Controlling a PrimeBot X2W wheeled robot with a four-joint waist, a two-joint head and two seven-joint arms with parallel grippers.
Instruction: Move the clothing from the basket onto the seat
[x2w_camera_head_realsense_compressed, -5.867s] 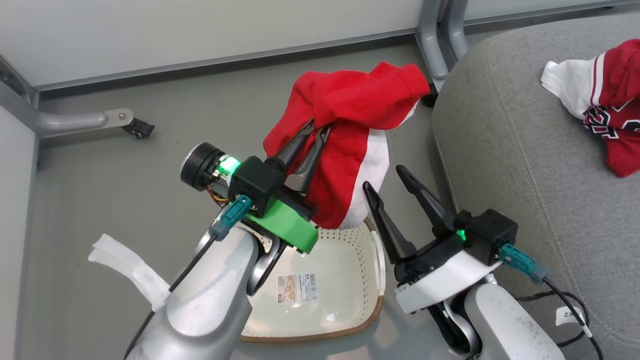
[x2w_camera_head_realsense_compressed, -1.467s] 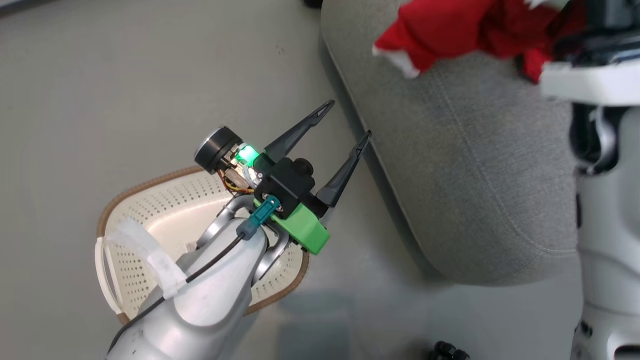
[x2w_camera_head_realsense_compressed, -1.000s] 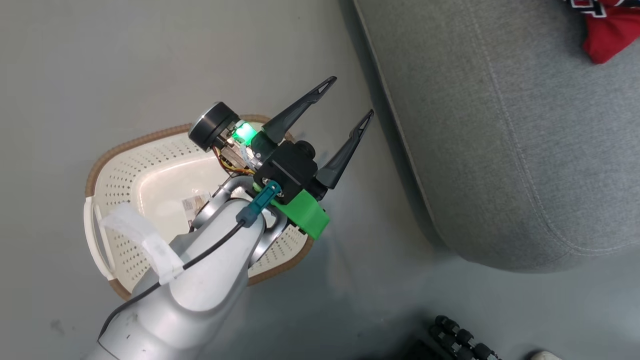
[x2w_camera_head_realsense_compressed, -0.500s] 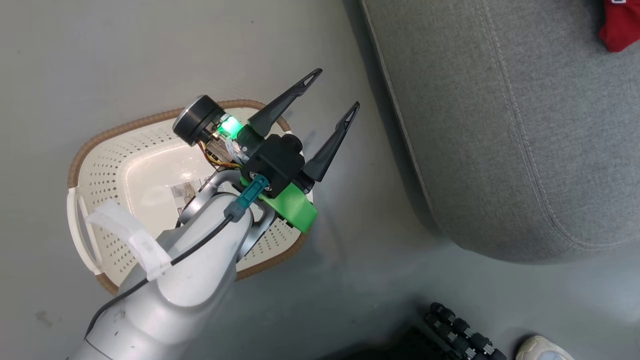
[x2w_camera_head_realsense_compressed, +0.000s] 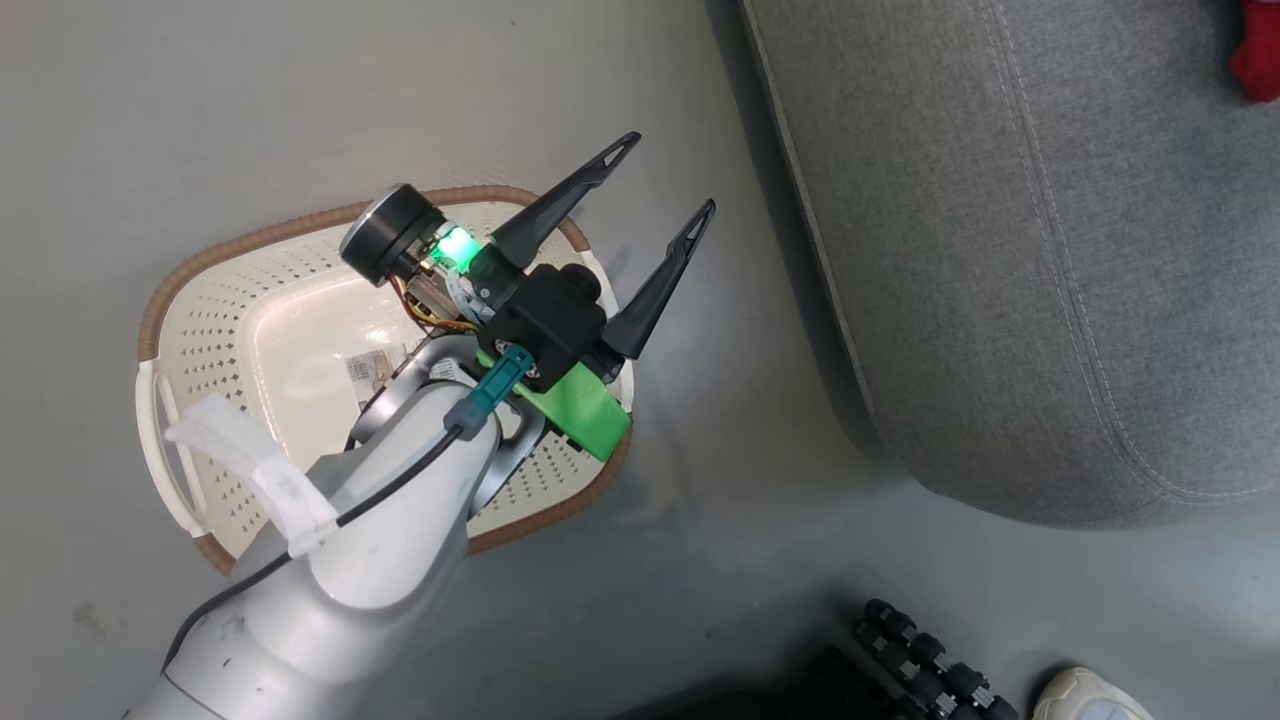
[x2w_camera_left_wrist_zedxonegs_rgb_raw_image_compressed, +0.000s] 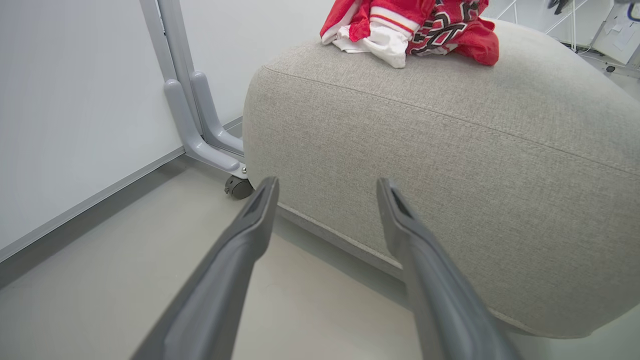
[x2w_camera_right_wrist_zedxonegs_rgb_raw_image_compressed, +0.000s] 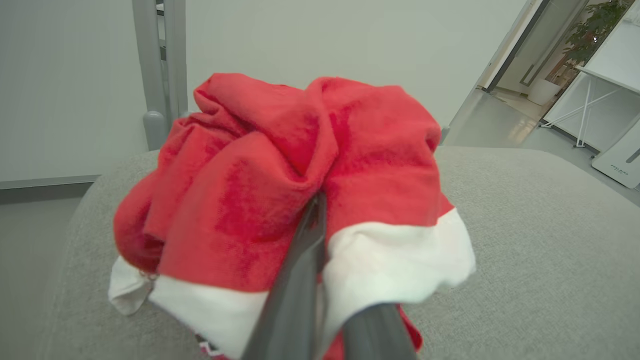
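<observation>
Overhead, the head view sets out the ground: the left claw (x2w_camera_head_realsense_compressed: 669, 172) hangs with its two fingers spread wide, gripping nothing, pointing toward 1 o'clock over the floor (x2w_camera_head_realsense_compressed: 200, 100) between the basket (x2w_camera_head_realsense_compressed: 255, 240) and the seat (x2w_camera_head_realsense_compressed: 1000, 250); the basket lies at 9 o'clock, long axis roughly 9 to 3 and tipped a little up at the 3 end, a paper label (x2w_camera_head_realsense_compressed: 370, 368) on its bottom; the left arm (x2w_camera_head_realsense_compressed: 380, 560) crosses its 6 o'clock part and hides that stretch of rim; the seat takes the 2 to 4 o'clock side, its stitched seam running down from 1 toward 4, with a scrap of the clothing (x2w_camera_head_realsense_compressed: 1262, 60) red at the 2 o'clock corner; a pale shoe (x2w_camera_head_realsense_compressed: 1085, 695) sits at 5 o'clock; the left wrist view shows far more of that clothing: a jersey (x2w_camera_left_wrist_zedxonegs_rgb_raw_image_compressed: 440, 30) bunched on the seat top at 1 o'clock, the seat's rounded side straight ahead of the open fingers; a grey frame leg (x2w_camera_left_wrist_zedxonegs_rgb_raw_image_compressed: 200, 125) on a caster (x2w_camera_left_wrist_zedxonegs_rgb_raw_image_compressed: 238, 186) stands just beside the seat at 10 o'clock; the right wrist view adds the right claw (x2w_camera_right_wrist_zedxonegs_rgb_raw_image_compressed: 318, 205), fingers pressed together on a red garment (x2w_camera_right_wrist_zedxonegs_rgb_raw_image_compressed: 240, 200) with white trim, bunched over the seat top; whether it rests on the cushion I cannot tell.
</observation>
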